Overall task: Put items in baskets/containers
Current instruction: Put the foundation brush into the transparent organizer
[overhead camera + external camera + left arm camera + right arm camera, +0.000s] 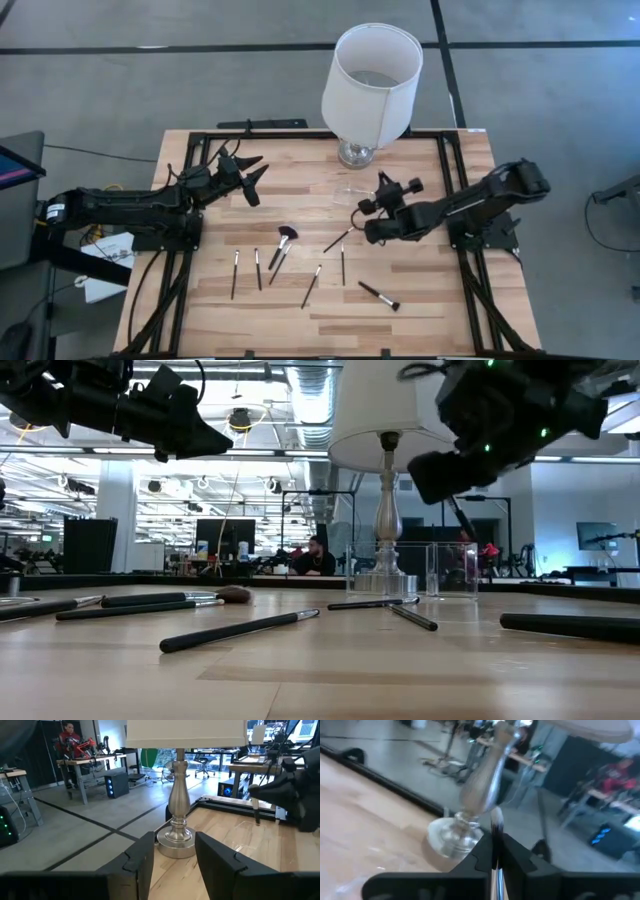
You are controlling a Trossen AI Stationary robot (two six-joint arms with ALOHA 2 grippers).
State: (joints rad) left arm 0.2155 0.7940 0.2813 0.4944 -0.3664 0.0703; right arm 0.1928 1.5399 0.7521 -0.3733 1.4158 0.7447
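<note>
A slim makeup brush with a thin dark handle (496, 832) sits pinched between the right end effector's (362, 208) clenched fingers, bristle tip poking up past them in the right wrist view. From above it shows at centre right. Just above it, at upper centre, lies the small clear plastic tray (350, 192), shallow, see-through and barely visible against the wood; in the low view it shows as a transparent box (410, 570) beside the lamp stem.

Eight more brushes lie loose on the light wooden slatted counter (420, 300), all in the lower middle of the overhead picture. There is a fan-headed brush with a wide dark splay of bristles (282, 245), two short thin dark ones (235, 273) and (257, 268) to its left, four slim ones (312, 285) and (342, 265) to its right, and a thicker black-handled one (379, 296) lying slanted farthest right.

Behind the tray stands a white lampshade on a silvery turned base (368, 80), top centre.

The left end effector (252, 180) hovers at upper left above the counter, fingers spread and released, holding nothing, well apart from the brushes.
</note>
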